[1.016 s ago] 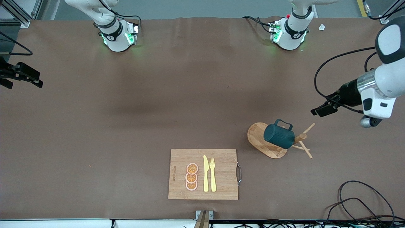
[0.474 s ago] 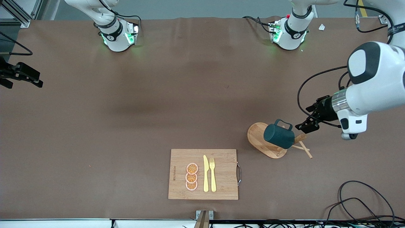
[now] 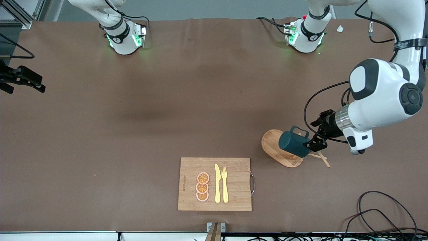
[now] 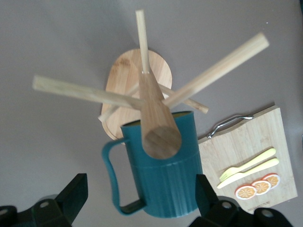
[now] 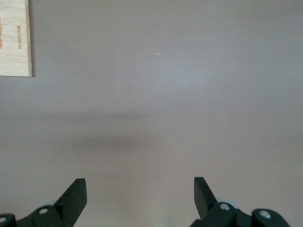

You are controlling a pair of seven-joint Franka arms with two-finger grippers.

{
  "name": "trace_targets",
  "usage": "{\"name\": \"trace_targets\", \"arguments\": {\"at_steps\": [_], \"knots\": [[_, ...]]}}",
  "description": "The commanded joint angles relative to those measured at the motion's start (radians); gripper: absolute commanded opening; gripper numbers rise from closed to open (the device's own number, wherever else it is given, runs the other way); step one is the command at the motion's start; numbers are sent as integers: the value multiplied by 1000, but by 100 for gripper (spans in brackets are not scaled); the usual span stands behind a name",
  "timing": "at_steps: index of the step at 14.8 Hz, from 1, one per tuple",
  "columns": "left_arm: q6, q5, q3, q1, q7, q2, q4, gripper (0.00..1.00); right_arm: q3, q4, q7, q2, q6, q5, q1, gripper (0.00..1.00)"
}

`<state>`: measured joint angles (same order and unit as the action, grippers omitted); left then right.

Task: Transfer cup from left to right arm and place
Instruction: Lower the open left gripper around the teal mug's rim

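The dark teal ribbed cup (image 3: pixel 294 144) hangs tilted on a peg of the wooden peg rack (image 3: pixel 272 147), handle up. My left gripper (image 3: pixel 311 135) is open at the rack's top, still above the cup. In the left wrist view the cup (image 4: pixel 163 179) lies beyond the open fingers (image 4: pixel 71 196), not gripped, with the rack's centre post (image 4: pixel 158 127) across its yellowish mouth. My right gripper (image 3: pixel 36 85) waits open and empty over bare table at the right arm's end; it also shows in the right wrist view (image 5: pixel 139 196).
A bamboo cutting board (image 3: pixel 234 197) with a metal handle lies nearer the front camera than the rack. It carries three orange slices (image 3: pixel 202 186), a yellow knife (image 3: pixel 217 184) and a fork (image 3: pixel 224 184). Loose cables (image 3: pixel 384 207) lie at the front corner by the left arm's end.
My left arm has swung in from the left arm's end of the table and brought its open gripper down toward the cup on the rack. The right arm has not moved.
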<state>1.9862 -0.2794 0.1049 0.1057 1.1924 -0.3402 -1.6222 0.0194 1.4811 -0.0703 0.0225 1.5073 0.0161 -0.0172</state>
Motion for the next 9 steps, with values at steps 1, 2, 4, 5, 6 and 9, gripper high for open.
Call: {"name": "trace_targets", "arguments": {"at_steps": [1, 2, 4, 5, 6, 9], "knots": [[19, -44, 2, 2, 29, -26, 18, 100, -4, 12, -6, -21, -7, 12, 0, 100], [35, -49, 2, 3, 30, -32, 15, 100, -4, 10, -6, -21, -7, 12, 0, 100], [48, -49, 4, 9, 32, -45, 16, 100, -4, 10, -6, -21, -7, 12, 0, 100], [52, -49, 4, 9, 32, -49, 18, 100, -4, 11, -6, -21, -7, 12, 0, 100], [59, -50, 4, 11, 32, -51, 16, 100, -4, 10, -6, -21, -7, 12, 0, 100], [63, -76, 4, 9, 32, -54, 19, 100, -4, 10, -6, -21, -7, 12, 0, 100]]}}
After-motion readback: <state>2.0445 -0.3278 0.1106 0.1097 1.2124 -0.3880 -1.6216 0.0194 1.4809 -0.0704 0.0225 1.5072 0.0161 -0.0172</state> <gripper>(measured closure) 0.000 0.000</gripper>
